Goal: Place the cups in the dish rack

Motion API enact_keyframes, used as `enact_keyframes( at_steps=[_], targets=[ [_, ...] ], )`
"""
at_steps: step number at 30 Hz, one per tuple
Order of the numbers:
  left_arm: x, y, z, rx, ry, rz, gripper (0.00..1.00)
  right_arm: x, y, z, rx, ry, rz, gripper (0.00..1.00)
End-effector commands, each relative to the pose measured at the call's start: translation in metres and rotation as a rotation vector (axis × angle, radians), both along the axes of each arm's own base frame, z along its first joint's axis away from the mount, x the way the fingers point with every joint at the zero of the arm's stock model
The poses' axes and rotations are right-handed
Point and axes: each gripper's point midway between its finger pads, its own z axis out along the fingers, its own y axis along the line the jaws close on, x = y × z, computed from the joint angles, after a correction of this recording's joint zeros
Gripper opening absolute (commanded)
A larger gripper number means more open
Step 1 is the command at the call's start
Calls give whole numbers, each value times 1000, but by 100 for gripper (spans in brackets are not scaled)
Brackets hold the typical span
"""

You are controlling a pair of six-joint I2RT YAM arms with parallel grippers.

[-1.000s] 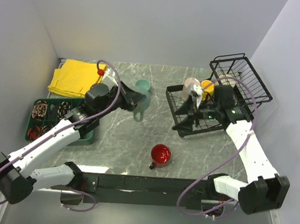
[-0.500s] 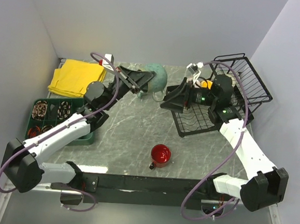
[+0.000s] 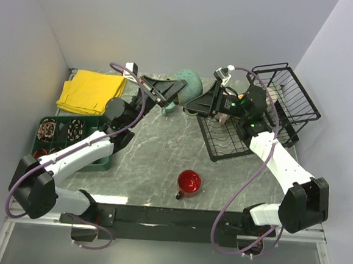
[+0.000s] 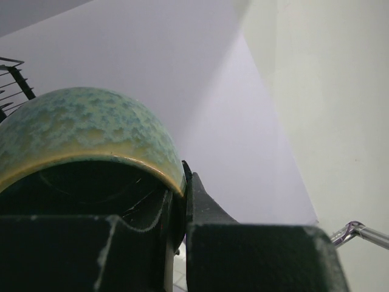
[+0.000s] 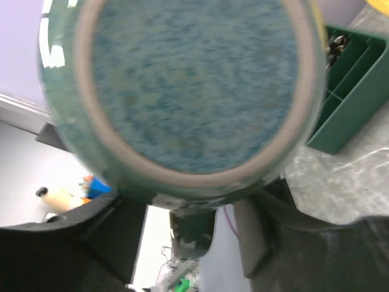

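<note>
My left gripper (image 3: 175,91) is shut on the rim of the grey-green mug (image 3: 188,83) and holds it raised above the table's far middle. The left wrist view shows the rim (image 4: 91,134) pinched in that gripper (image 4: 182,182). My right gripper (image 3: 192,106) is open just right of the mug. In the right wrist view the mug's base (image 5: 182,91) fills the frame, with the open gripper (image 5: 191,204) at either side of it. The shiny red mug (image 3: 189,182) stands at the near middle. The black dish rack (image 3: 234,142) lies at the right. The mugs in it are partly hidden by my right arm.
A taller wire basket (image 3: 286,95) stands at the rack's far end. A green compartment tray (image 3: 57,136) sits at the left and also shows in the right wrist view (image 5: 352,103). A yellow cloth (image 3: 91,91) lies behind it. Walls close the table on three sides.
My left gripper has lifted the grey-green mug off the table and carried it up and rightwards. My right gripper has left the rack and swung left to the mug.
</note>
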Motion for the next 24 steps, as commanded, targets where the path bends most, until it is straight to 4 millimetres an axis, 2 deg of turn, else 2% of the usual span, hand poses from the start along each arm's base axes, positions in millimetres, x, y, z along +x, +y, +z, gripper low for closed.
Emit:
enact_keyframes(
  at_steps=[1,2,4,7,8,9,12,15,16,18,19,22,24],
  targets=[
    [-45,30,88,-212,-246,-22,1,-7,2,21,73,3,20,58],
    [-44,29,88,-211,-245,-24,1,-7,1,19,74,8,20,49],
    [-43,26,87,-217,-244,-32,1,-8,1,19,81,19,22,43],
    [-43,22,84,-219,-238,-47,1,-10,0,21,96,18,29,26],
    [-43,21,83,-218,-235,-47,1,-10,1,21,97,18,33,6],
    [-44,18,80,-214,-232,-55,1,-12,0,22,100,0,42,0],
    [-46,15,75,-203,-227,-71,1,-16,-3,26,112,-36,48,0],
    [-48,15,70,-186,-211,-82,21,-17,-8,23,99,-69,22,0],
    [-45,12,62,-160,-189,-78,36,-14,-12,18,89,-70,3,0],
    [-48,14,58,-132,-175,-71,51,-13,-19,15,79,-101,-25,0],
    [-45,12,52,-99,-158,-59,62,-11,-25,13,72,-109,-44,0],
    [-49,16,44,-52,-152,-33,79,-5,-36,7,52,-132,-88,0],
    [-51,19,36,-9,-128,-17,84,-2,-42,4,37,-151,-110,0]
  ],
)
